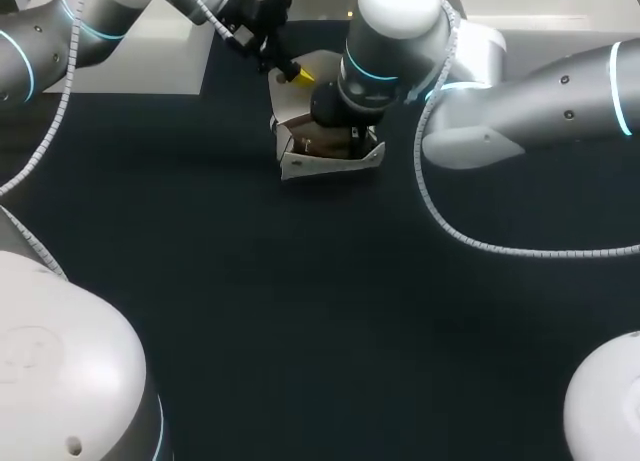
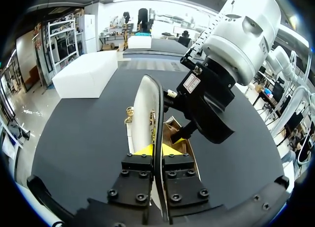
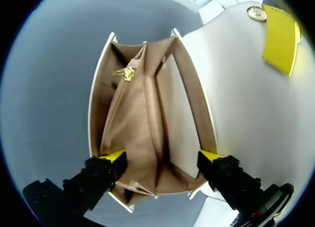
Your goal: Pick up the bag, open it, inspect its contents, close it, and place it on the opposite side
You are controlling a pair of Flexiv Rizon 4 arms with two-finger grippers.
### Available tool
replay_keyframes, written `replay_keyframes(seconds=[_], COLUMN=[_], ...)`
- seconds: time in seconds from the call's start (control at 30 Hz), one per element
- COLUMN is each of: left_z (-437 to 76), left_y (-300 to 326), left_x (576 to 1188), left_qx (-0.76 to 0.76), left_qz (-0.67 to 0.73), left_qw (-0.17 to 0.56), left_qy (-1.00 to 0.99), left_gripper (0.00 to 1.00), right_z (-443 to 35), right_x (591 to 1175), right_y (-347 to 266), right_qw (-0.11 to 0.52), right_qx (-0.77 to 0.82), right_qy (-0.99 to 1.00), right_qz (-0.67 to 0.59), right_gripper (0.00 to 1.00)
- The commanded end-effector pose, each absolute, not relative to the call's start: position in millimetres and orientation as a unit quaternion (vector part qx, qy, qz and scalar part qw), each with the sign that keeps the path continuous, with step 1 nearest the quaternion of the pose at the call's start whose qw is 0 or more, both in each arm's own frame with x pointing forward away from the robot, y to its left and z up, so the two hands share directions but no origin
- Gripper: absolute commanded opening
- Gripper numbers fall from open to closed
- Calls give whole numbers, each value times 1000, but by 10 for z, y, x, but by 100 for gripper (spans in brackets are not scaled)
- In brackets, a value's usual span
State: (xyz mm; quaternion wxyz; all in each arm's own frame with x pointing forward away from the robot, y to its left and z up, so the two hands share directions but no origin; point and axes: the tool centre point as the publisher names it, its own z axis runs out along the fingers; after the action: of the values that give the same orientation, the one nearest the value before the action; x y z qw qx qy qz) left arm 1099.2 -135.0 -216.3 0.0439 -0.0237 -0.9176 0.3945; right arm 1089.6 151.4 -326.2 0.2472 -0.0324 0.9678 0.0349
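The white handbag [image 1: 330,159] stands near the far edge of the dark table [image 1: 300,321], about midway along it, with broad tabletop stretching toward the robot and to both sides. The right gripper [image 3: 161,155] hangs over the handbag's upturned, open mouth, fingers spread to its width. The left gripper [image 2: 157,149] pinches the raised flap [image 2: 142,113]. The handbag's long axis runs crosswise.

The left gripper [image 2: 157,149] pinches the white flap [image 2: 142,113] of the bag [image 2: 173,131] between its yellow tips. The flap stands edge-on straight ahead, with a gold clasp [image 2: 129,113] on its outer face. Just beside the flap, the right arm [image 2: 241,35] comes down over the bag's brown opening on the dark table [image 2: 78,133].
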Motion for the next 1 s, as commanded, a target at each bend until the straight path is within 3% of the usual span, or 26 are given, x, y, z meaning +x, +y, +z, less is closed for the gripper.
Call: replay_keyframes(seconds=[0.03,0.7,0.73,0.8,0.9,1.0], left_z=[-2172,-2164,-2163,-2153,-2115,-2072], left_y=[-1344,-1349,-1346,-1338,-1326,-1318], left_x=[11007,11009,11008,11001,10980,10953], left_qx=[-26,-27,-27,-28,-31,-35], left_qz=[396,397,397,398,401,402], left_qw=[46,45,45,44,39,32], left_qy=[-917,-916,-916,-916,-915,-914], left_gripper=[0,0,0,0,0,0], right_z=[-3335,-3303,-3289,-3253,-3162,-3042], right_x=[10934,10937,10936,10927,10894,10854], right_y=[1513,1509,1509,1510,1512,1507], right_qw=[246,253,255,261,276,295], right_qx=[-32,-31,-31,-29,-27,-23], right_qy=[968,966,966,964,960,955], right_qz=[32,32,32,32,31,30], right_gripper=[100,100,95,42,23,27])
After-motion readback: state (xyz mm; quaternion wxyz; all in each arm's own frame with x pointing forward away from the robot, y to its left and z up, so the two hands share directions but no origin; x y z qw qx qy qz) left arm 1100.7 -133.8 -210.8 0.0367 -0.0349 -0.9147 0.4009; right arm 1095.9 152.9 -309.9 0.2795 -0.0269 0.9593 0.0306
